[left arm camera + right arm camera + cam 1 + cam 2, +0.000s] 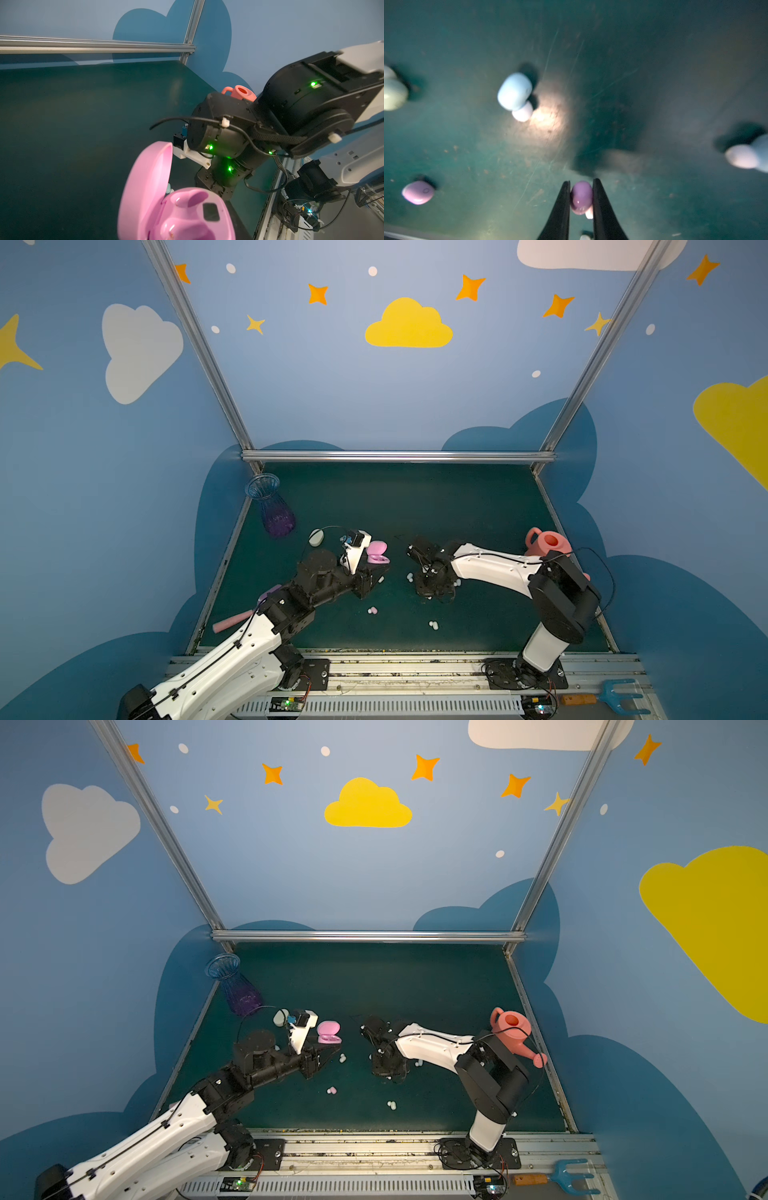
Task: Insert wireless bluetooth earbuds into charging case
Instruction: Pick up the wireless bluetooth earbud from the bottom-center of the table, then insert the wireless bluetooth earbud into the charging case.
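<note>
A wide green counter [415,506] is seen, and everything is set on it. A pink watering can [548,543] is placed at its right edge, behind the right arm. A see-through blue and purple vase [274,510] is placed in the far left corner. Both are well apart from the work, so nothing is blocked by them. A pink case [378,553] is found near the middle, with its lid swung open and its hollows bare. The left fingers [330,1049] are mostly hidden under it, so it cannot be told if the case is pinched. A pale oval case [316,537] is laid just behind the left wrist. The loose earbuds [372,609] are scattered between the two arms. One purple earbud [581,197] is pinched between the right fingers [560,207], low over the counter. It is judged to be very light, hard and shiny, so it could easily be squirted out. It is best gripped across its fat round body, not by its little white tip. The open lid and the nearby earbuds could be bumped on the way.
</note>
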